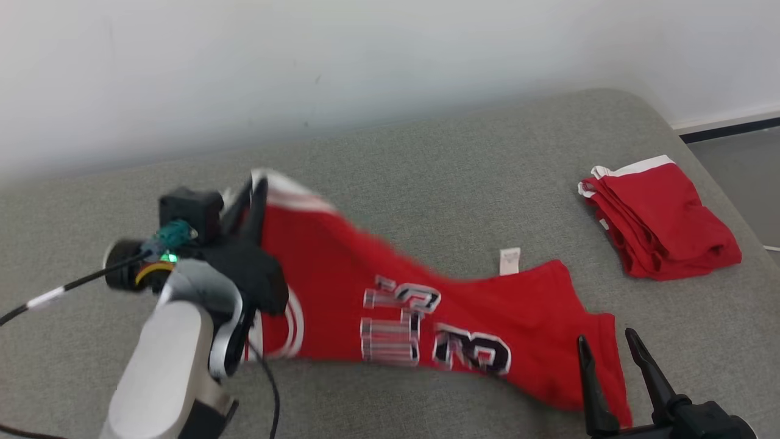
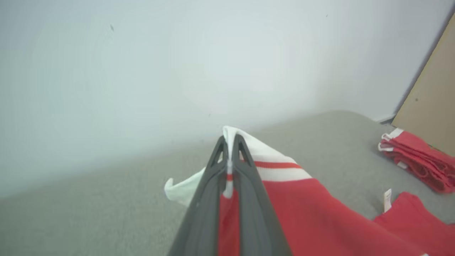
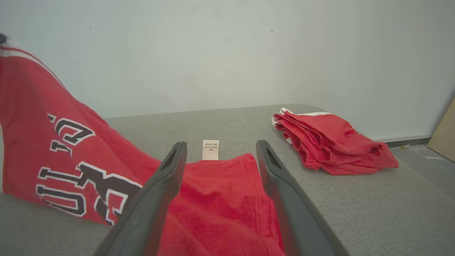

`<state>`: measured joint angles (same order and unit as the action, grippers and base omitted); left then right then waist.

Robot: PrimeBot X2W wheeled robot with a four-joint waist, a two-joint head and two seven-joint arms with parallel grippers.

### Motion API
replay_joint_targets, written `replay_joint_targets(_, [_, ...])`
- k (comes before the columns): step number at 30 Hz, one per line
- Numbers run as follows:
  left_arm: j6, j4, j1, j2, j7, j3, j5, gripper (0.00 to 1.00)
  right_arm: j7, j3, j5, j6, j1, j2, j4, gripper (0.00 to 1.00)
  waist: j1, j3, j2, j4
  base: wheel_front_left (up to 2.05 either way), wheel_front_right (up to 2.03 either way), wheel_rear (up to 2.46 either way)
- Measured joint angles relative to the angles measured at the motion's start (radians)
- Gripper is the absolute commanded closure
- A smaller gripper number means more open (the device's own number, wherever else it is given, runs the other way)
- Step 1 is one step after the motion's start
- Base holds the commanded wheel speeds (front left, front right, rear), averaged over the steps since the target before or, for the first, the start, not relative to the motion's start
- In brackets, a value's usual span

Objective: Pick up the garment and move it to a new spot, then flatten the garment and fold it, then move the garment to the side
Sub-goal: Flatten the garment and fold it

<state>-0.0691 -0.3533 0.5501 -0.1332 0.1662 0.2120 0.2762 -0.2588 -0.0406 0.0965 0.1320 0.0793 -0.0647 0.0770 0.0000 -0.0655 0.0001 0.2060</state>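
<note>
- Pinching the white-trimmed end of the red jersey [image 1: 365,274], the left gripper [image 1: 257,189] has its fingers pressed together on the cloth; the left wrist view shows the trim [image 2: 270,156] caught between the fingers [image 2: 213,167].
- That end of the jersey is lifted off the grey padded surface [image 1: 426,164], over its left half. The cloth slopes down to the right.
- The jersey's other end lies flat on the surface near the front edge, right of centre. Dark letters outlined in white show on the red; they are blurred in the head view.
- A white care label [image 1: 510,261] sticks out from the jersey's far edge and lies on the surface.
- Right gripper [image 1: 606,341]: fingers spread wide, nothing between them, over the flat end of the jersey at the front right. They do not touch the cloth.
- A folded red garment with white trim [image 1: 661,225] sits near the far right corner, well apart from the jersey.
- A pale wall [image 1: 304,61] runs behind the far edge; a brown board [image 2: 430,99] leans past the right corner.
</note>
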Motion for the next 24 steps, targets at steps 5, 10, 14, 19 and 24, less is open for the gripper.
replay_joint_targets(5, [-0.019, -0.013, 0.032, 0.017, -0.158, -0.001, 0.016, 1.0, 0.0, 0.006, 0.0, 0.0, 0.001, 0.0, -0.001, 0.0, 0.0, 0.0, 0.0, 0.0, 0.0, 0.0, 0.0])
replay_joint_targets(10, [-0.027, -0.069, -0.11, 0.02, 0.046, -0.003, 0.112, 1.0, -0.001, 0.014, 0.001, 0.0, 0.013, 0.0, -0.003, 0.0, 0.0, 0.003, 0.0, -0.012, 0.0, 0.0, 0.0])
replay_joint_targets(14, [-0.017, -0.037, -0.259, -0.027, 0.196, -0.003, 0.152, 1.0, -0.001, 0.017, 0.001, 0.0, 0.015, 0.0, -0.009, 0.0, 0.0, -0.001, -0.0001, -0.03, 0.0, 0.0, 0.0])
replay_joint_targets(19, [0.009, 0.109, -0.39, -0.073, 0.27, -0.029, 0.182, 1.0, 0.0, 0.028, 0.0, 0.0, 0.017, 0.0, -0.018, 0.0, 0.0, -0.012, 0.0, -0.057, 0.0, 0.0, 0.0])
replay_joint_targets(24, [0.036, 0.199, -0.459, -0.112, 0.307, -0.039, 0.179, 1.0, 0.003, 0.022, 0.0, 0.0, 0.012, 0.001, -0.022, 0.0, 0.0, -0.025, 0.0, -0.086, 0.0, 0.0, 0.0])
